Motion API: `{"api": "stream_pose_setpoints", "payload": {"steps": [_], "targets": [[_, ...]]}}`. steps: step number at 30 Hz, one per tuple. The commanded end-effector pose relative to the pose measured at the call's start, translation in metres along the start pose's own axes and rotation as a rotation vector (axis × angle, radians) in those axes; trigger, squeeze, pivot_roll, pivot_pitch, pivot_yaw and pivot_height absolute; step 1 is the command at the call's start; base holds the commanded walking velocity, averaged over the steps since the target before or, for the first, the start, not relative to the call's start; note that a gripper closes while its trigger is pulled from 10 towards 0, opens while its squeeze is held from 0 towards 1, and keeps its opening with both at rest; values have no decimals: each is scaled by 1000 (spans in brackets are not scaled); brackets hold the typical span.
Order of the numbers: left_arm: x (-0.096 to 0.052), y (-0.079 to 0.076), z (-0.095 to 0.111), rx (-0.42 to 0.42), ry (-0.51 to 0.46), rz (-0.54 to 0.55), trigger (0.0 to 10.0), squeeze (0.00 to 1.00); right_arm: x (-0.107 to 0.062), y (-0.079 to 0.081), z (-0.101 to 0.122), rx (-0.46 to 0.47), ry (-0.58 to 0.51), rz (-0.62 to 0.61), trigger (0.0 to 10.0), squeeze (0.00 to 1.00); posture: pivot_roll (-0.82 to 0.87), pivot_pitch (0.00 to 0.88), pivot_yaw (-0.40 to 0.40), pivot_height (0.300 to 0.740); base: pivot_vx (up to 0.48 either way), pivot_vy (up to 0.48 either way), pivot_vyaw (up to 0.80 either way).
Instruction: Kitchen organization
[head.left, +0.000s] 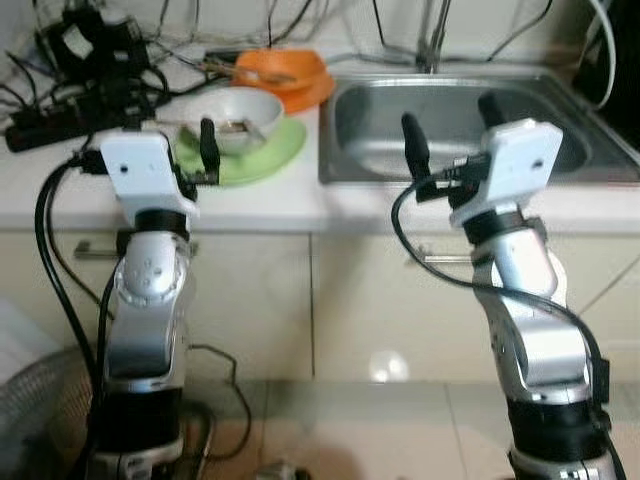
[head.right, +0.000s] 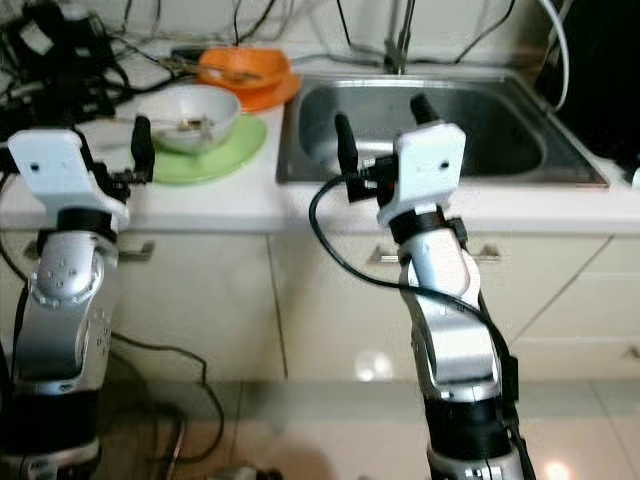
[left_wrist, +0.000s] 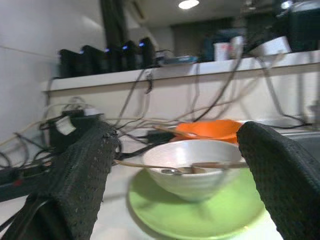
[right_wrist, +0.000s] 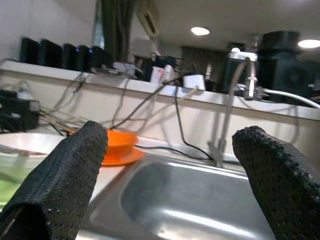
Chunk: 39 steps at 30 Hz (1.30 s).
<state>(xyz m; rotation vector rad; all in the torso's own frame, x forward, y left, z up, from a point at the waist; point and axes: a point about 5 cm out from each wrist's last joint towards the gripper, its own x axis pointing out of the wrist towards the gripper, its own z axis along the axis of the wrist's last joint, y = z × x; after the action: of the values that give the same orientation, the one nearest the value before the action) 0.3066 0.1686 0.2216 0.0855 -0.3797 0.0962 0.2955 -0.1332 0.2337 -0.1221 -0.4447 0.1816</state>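
While no writing reads, both open hands, left hand (head.left: 172, 135) facing white bowl (head.left: 236, 119), right hand (head.left: 450, 122) facing sink (head.left: 440, 125).

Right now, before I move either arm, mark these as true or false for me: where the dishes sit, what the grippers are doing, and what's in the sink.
1. The white bowl sits on the light green plate. True.
2. The left gripper is shut on the bowl. False: it is open, short of the bowl.
3. The orange dishes lie in the steel sink. False: they sit on the counter beside it.
4. The right gripper is open, facing the sink. True.
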Motion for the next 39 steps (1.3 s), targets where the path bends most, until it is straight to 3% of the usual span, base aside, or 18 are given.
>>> {"api": "stream_pose_setpoints", "payload": {"steps": [1,7,15,29,39], "targets": [[3,2,0,12,7,-4,10000,0,2,1,8,10,-30,2,10000,0,12,21,31,740,0,0,0],[5,0,1,9,8,-26,10000,0,3,0,7,8,-29,-10,10000,0,14,22,34,740,0,0,0],[5,-3,-1,-10,17,-26,10000,0,2,-2,6,5,-24,-23,10000,0,12,23,36,740,216,-390,-220],[6,-2,0,-28,19,-13,10000,0,3,-1,8,3,-30,-13,10000,0,10,24,32,740,0,0,0],[18,3,24,-83,-31,20,10000,0,10,-3,32,-8,-98,3,10000,0,8,24,31,740,0,0,0]]}}
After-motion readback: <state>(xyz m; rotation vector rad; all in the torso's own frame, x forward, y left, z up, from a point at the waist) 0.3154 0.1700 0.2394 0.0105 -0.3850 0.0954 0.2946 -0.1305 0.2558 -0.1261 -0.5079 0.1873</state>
